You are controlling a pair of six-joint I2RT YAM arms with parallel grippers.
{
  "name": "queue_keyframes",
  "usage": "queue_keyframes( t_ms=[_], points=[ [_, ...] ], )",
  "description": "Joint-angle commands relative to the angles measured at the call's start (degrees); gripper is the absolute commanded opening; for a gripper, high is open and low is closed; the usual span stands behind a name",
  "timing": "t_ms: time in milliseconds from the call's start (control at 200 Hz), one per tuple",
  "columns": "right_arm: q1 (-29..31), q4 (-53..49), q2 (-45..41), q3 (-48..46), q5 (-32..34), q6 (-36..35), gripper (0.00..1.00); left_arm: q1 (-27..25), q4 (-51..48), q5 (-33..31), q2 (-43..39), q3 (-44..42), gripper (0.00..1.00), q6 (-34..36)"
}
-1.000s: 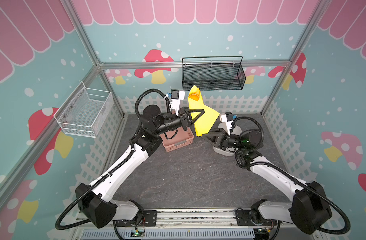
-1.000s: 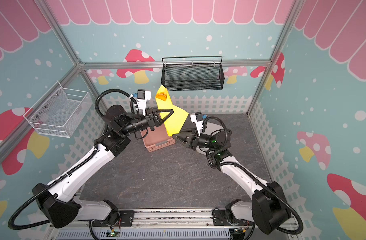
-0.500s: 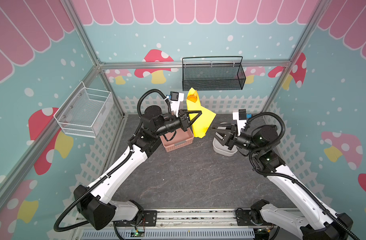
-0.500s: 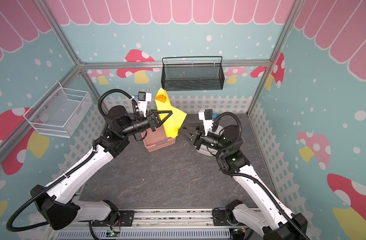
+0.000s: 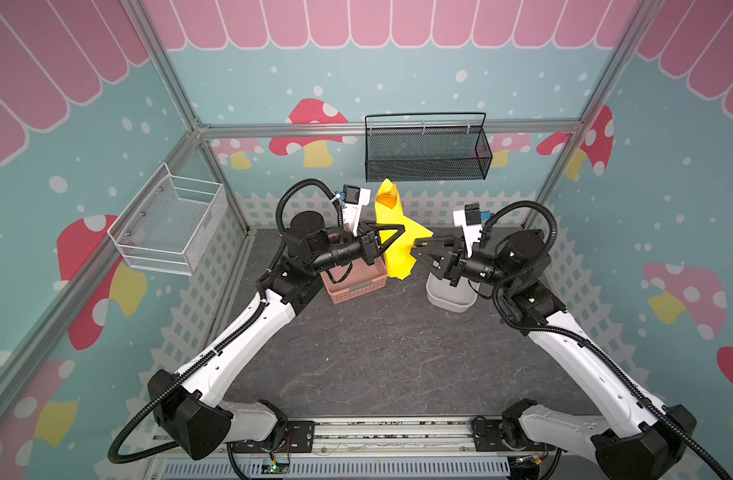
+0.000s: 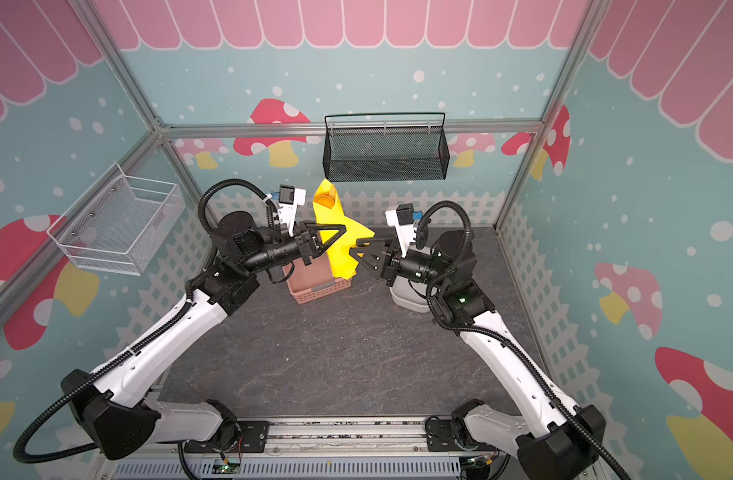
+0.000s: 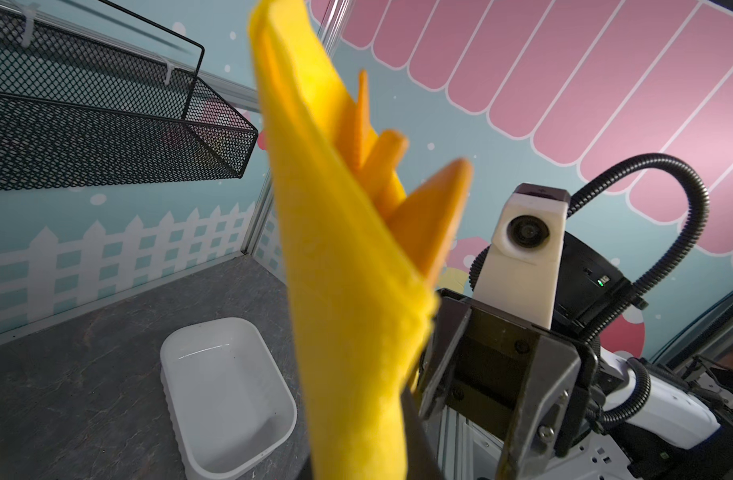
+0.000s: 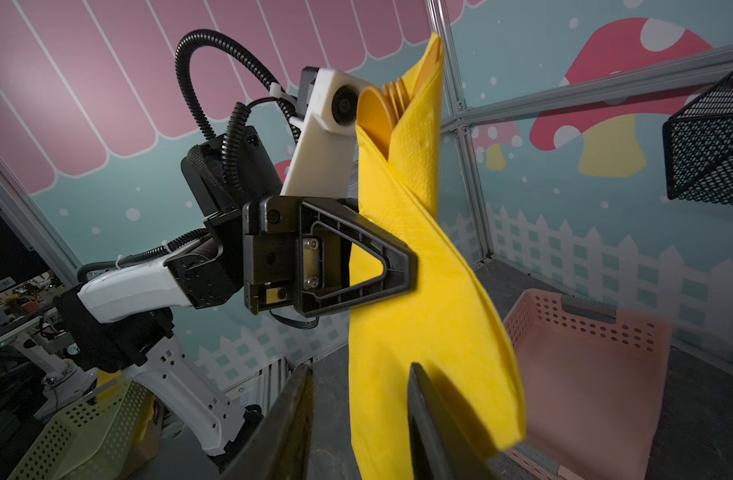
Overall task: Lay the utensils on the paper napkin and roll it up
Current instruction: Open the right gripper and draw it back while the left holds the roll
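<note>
The left gripper (image 5: pixel 399 234) is clamped shut around the middle of the paper napkin (image 5: pixel 398 254). It holds the napkin in the air, roughly upright and leaning a little. The bright yellow sheet is wrapped loosely around the utensils (image 5: pixel 385 200), whose orange ends stick out of the open top. In the right wrist view a round spoon bowl (image 8: pixel 372 111) and fork tines (image 8: pixel 399 94) show there, side by side.

In both top views the bundle hangs over the far right corner of the pink perforated basket (image 5: pixel 356 284), between it and the white tub (image 5: pixel 449 298), below the black mesh basket (image 5: pixel 425 157) on the back wall. The napkin's lower end is unrolled and hangs as a wide loose flap.

The right gripper (image 5: pixel 417 247) faces the bundle from the other side with its jaws parted and gripping nothing. In its wrist view the flap hangs between its fingers (image 8: pixel 429 419); whether either one touches the paper cannot be told.
</note>
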Motion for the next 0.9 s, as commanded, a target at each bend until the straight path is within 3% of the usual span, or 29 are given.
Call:
queue_keyframes(
  t_ms=[0, 896],
  points=[
    [-0.06, -1.33, 0.37, 1.74, -0.68, -1.97, 0.41, 0.25, 1.86, 2.69, -0.58, -0.67, 0.01, -0.05],
    [-0.07, -1.41, 1.8, 2.22, -5.17, -2.87, 0.4, 0.2, 7.49, 6.53, 0.44, -1.49, 0.01, -3.95]
  ],
)
